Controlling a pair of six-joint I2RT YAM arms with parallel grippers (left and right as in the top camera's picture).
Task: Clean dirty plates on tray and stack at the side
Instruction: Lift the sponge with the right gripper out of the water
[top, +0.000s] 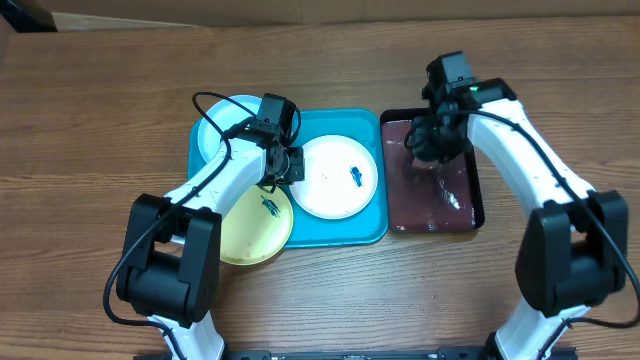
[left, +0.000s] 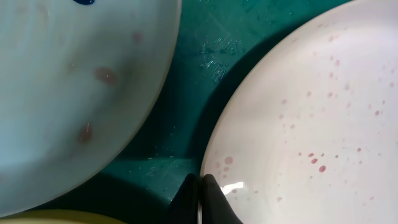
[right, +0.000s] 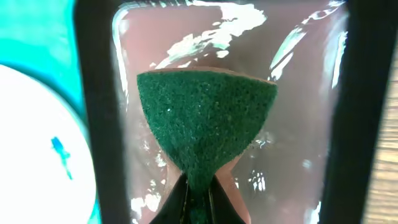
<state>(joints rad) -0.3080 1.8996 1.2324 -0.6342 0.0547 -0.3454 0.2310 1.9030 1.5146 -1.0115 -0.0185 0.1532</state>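
The white plate (top: 335, 180) lies in the turquoise tray (top: 335, 232) with a small dark smudge. The pale blue plate (top: 215, 125) sits at the tray's far left corner. The yellow-green plate (top: 250, 230) overhangs the tray's near left corner. My left gripper (top: 290, 165) is at the white plate's left edge. In the left wrist view its fingers (left: 200, 186) are pinched together on the white plate's (left: 311, 124) rim, beside the blue plate (left: 62, 93). My right gripper (right: 199, 199) is shut on a green sponge (right: 205, 124) over the black tray (top: 478, 190).
The black tray (right: 93, 93) holds reddish liquid and stands just right of the turquoise tray (right: 37, 31). The white plate (right: 31, 155) shows pink specks in the left wrist view. Bare wooden table surrounds both trays.
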